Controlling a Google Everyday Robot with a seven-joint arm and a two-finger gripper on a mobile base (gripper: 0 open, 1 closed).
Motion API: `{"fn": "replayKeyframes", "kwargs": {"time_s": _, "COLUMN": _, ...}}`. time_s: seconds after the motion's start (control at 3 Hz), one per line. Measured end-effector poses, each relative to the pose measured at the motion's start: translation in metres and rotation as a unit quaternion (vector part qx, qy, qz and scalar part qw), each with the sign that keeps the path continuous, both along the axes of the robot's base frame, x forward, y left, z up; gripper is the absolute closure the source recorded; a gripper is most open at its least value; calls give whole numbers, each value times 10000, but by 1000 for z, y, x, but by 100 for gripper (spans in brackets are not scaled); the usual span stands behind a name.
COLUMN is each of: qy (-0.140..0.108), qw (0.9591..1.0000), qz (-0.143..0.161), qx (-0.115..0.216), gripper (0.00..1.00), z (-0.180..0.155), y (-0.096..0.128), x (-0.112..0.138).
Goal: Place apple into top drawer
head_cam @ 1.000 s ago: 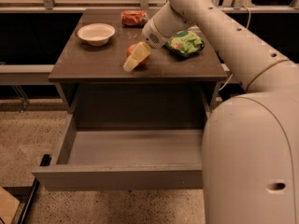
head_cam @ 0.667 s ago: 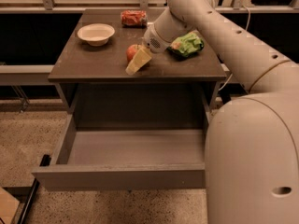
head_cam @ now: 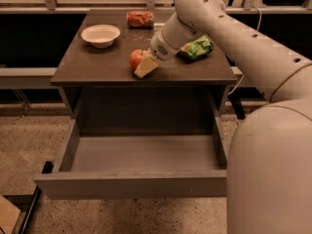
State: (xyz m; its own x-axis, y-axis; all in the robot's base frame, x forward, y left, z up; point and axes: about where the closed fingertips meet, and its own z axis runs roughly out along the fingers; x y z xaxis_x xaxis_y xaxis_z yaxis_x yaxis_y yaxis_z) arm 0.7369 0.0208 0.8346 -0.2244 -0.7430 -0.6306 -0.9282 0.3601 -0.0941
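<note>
The apple (head_cam: 137, 58), small, round and red-orange, rests on the grey table top (head_cam: 102, 65) near its front edge. My gripper (head_cam: 146, 66), cream-coloured, comes down from the arm's wrist (head_cam: 168, 40) and sits right against the apple's front right side, hiding part of it. The top drawer (head_cam: 131, 184) is pulled out wide below the table. Its grey inside shows nothing in it.
A white bowl (head_cam: 100, 35) stands at the table's back left. A red-orange soda can (head_cam: 140, 18) lies at the back middle. A green bag (head_cam: 197, 48) lies at the right behind the arm. My large arm (head_cam: 273, 106) fills the right side.
The gripper has shifted slightly right and toward the table's front edge. More of the apple now shows to its left.
</note>
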Motion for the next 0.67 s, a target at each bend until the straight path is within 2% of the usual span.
{"fn": "replayKeyframes", "kwargs": {"time_s": 0.33, "qy": -172, "qw": 9998, "qz": 72, "qx": 43, "gripper": 88, "z": 14, "y": -1, "x": -15}}
{"fn": "replayKeyframes", "kwargs": {"time_s": 0.67, "qy": -319, "qw": 9991, "qz": 263, "qx": -106, "gripper": 100, "z": 31, "y": -12, "x": -50}}
